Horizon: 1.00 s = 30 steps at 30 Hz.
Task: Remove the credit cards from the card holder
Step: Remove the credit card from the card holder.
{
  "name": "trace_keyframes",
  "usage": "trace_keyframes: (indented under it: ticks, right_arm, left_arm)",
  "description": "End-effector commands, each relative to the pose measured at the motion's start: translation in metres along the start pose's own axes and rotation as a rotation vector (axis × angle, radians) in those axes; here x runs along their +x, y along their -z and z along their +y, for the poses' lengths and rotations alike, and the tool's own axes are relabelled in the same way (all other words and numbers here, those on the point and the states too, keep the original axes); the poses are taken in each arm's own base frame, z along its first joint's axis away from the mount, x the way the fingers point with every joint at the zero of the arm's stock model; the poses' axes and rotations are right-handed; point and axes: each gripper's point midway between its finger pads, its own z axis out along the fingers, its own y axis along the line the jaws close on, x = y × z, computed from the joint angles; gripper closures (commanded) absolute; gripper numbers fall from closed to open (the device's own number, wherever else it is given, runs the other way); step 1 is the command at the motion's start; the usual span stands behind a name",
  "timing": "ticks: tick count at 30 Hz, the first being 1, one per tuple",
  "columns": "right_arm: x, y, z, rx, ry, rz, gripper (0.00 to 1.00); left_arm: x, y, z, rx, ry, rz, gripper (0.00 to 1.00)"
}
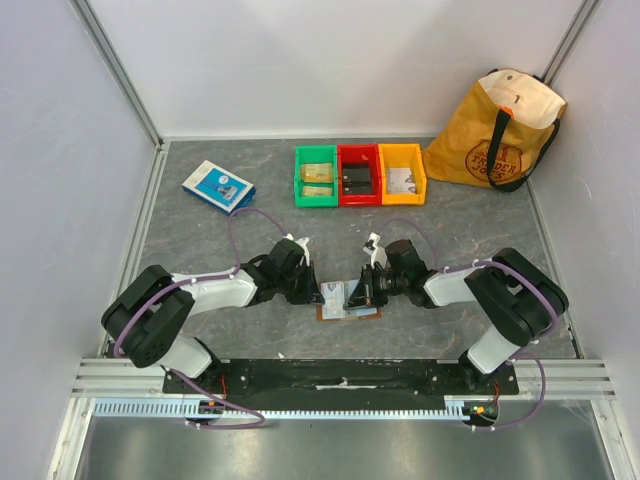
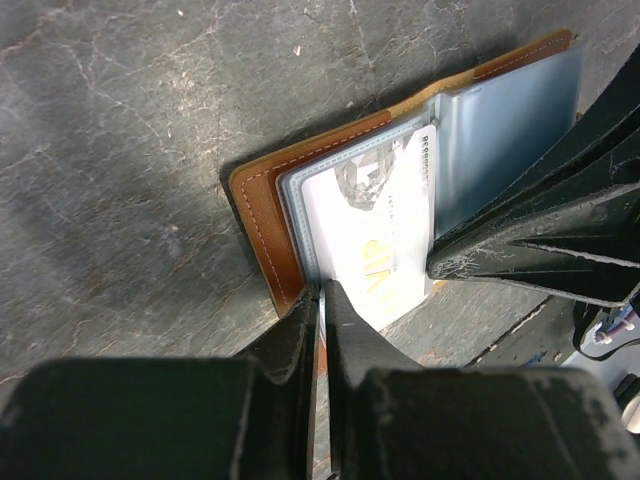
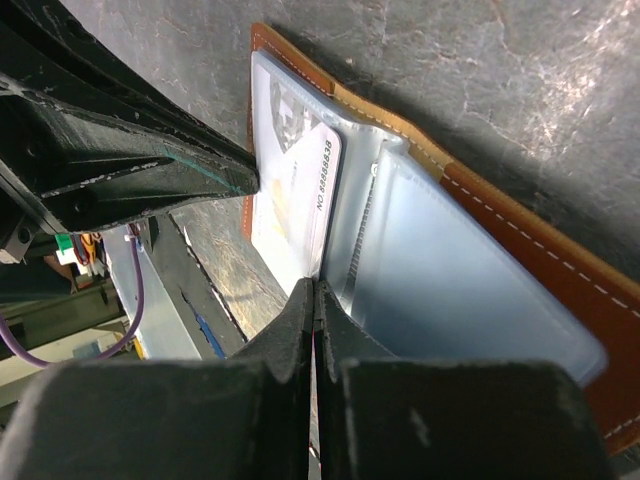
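**Pinned on one side, pinched on the other: the card is ready to slide**

The card holder (image 2: 262, 215) lies open and flat on the table (image 2: 120, 150), at the middle near the arm bases, between the two grippers. The left gripper (image 2: 320, 295) is closed tight on the holder's outer edge, where brown leather meets clear sleeve. The right gripper (image 3: 316, 290) is closed too, its tips meeting at the near corner of a pale credit card (image 3: 298, 205) – it looks like a grip on the card itself, though sleeve film may be caught with it.

To do this step well, the left arm should hold firm as an anchor while the right draws the card along the sleeve's plane, low and straight, never upward – a lift would buckle the thin plastic or drag the holder. A corner pinch can twist, so a slow pull is wiser.

From above, the open holder's long axis runs left to right across the robot. The card's digit-printed edge lies along the centre fold, facing the right arm, so that appears to be the way out.
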Motion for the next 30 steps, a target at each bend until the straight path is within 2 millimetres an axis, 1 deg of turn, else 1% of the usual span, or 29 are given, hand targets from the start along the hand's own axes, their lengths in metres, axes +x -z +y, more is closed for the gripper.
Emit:
trace_keyframes:
  ticks: [1,8,16,18,20,22,25,30]
  right_arm:
    - [-0.008,-0.003,0.008,-0.036,0.035,-0.032,1.00]
    - [-0.006,0.003,0.001,-0.015,0.042,-0.031,1.00]
    - [-0.017,0.006,0.015,-0.055,0.078,-0.063,1.00]
    - [-0.020,0.005,0.017,-0.066,0.079,-0.070,0.95]
    - [-0.021,0.004,0.019,-0.076,0.078,-0.069,0.86]
    - [-0.023,0.002,0.019,-0.080,0.074,-0.071,0.83]
    - [-0.023,-0.001,0.018,-0.088,0.067,-0.068,0.79]
    - [-0.021,-0.005,0.011,-0.079,0.056,-0.062,0.78]
  left_arm:
    - [0.019,-0.004,0.022,-0.096,0.004,0.043,0.91]
    - [0.020,-0.003,0.024,-0.103,0.001,0.043,0.91]
    - [0.020,-0.003,0.024,-0.108,-0.002,0.045,0.91]
    - [0.020,-0.003,0.024,-0.105,-0.003,0.046,0.91]
    - [0.020,-0.003,0.023,-0.102,-0.002,0.047,0.91]
    - [0.021,-0.004,0.021,-0.095,-0.001,0.051,0.91]
    - [0.021,-0.005,0.019,-0.086,0.003,0.053,0.91]
    - [0.023,-0.006,0.019,-0.080,0.008,0.055,0.91]
